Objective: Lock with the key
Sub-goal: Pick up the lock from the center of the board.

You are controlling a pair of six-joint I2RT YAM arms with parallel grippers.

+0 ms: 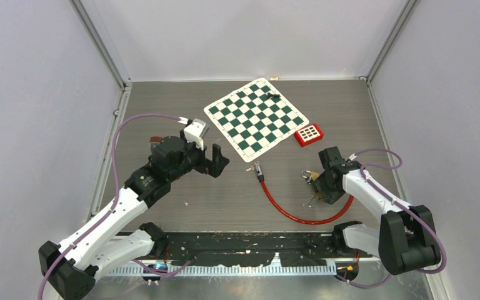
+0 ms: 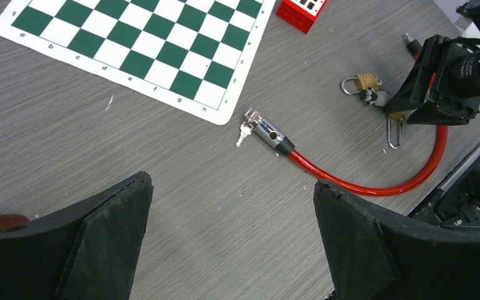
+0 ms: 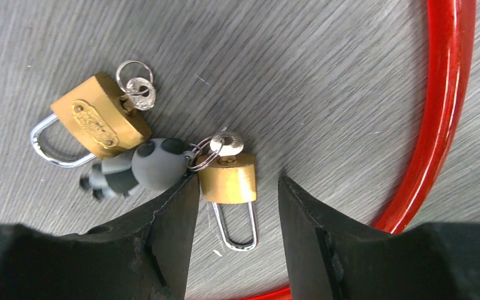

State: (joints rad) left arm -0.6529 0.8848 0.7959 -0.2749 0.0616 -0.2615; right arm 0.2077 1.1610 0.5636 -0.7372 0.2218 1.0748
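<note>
1. Brass padlock lies on the bench, key inserted, between the parted jaws of my right hand (not yet gripped).
2. Left hand hovers wide; next, I judge: steady the lock, turn the key.

I saw a green-and-white chessboard lying flat on the grey desk, with a small red gridded box just beside its corner.

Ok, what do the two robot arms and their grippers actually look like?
The left arm and right arm have white shells, black joints and a purple cable looping alongside each. The left gripper and right gripper are black with broad wedge-shaped fingers. A white camera block sits on the left wrist.
</note>
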